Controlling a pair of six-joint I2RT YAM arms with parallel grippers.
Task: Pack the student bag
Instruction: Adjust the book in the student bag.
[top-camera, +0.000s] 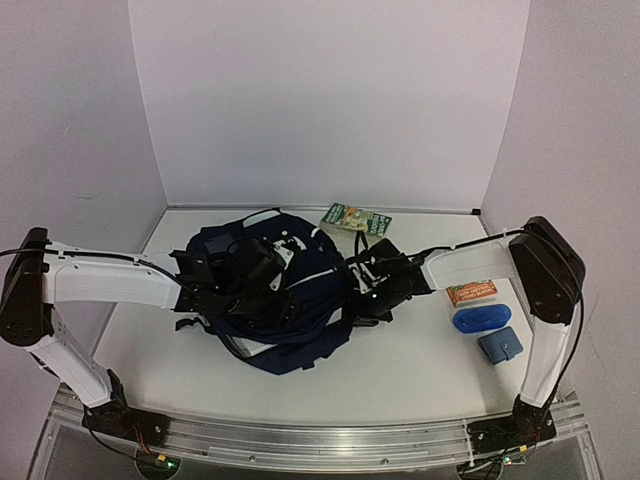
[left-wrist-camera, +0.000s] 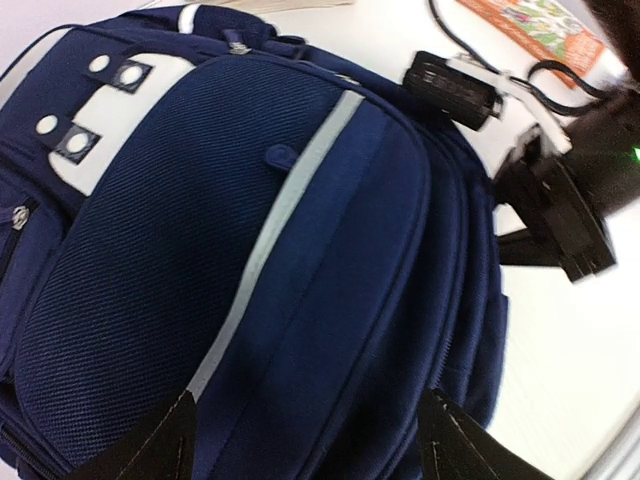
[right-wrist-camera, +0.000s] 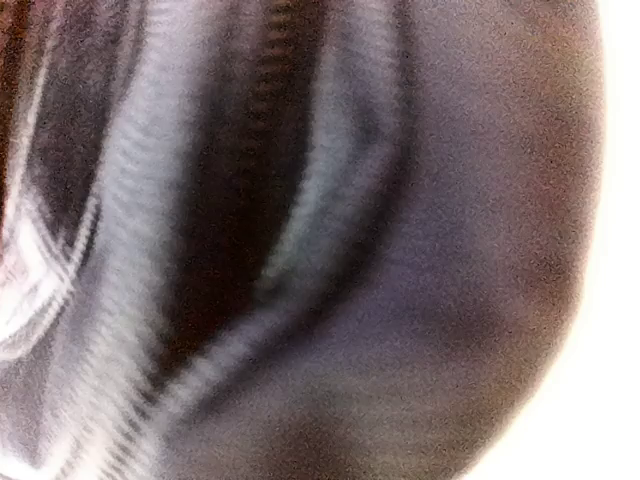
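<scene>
Right pincer (top-camera: 358, 292) clenched at the student bag (left-wrist-camera: 250, 250) flank, I judge to tug it open; left pincer (left-wrist-camera: 305, 445) released, hovering above.

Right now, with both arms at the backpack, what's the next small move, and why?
Probably pull the right gripper gently along the right edge of the student bag: its jaws are shut there, its camera against what looks like zipper teeth. The left gripper hovers open over the front.
</scene>
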